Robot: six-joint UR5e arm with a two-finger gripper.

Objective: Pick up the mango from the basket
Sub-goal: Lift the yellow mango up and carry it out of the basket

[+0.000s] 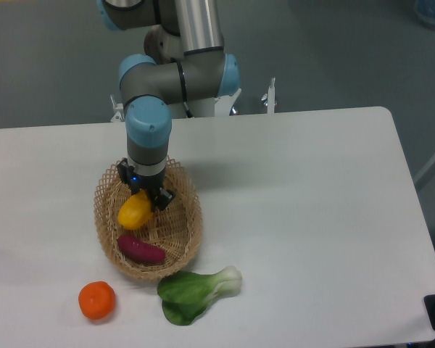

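Fingers down at far end of mango (134, 211), grip unclear. Gripper (146, 197) low inside basket (188, 230). Step: grabbing. Next: squeeze firm, lift straight up, miss sweet potato (140, 249).

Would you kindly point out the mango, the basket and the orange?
mango (134, 211), fixed camera, middle of the fruit.
basket (101, 217), fixed camera, left rim.
orange (96, 300), fixed camera, centre.

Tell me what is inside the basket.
The basket holds a mango and a purple sweet potato. The pincer reaches in at the mango's upper end, hiding that end and the contact.
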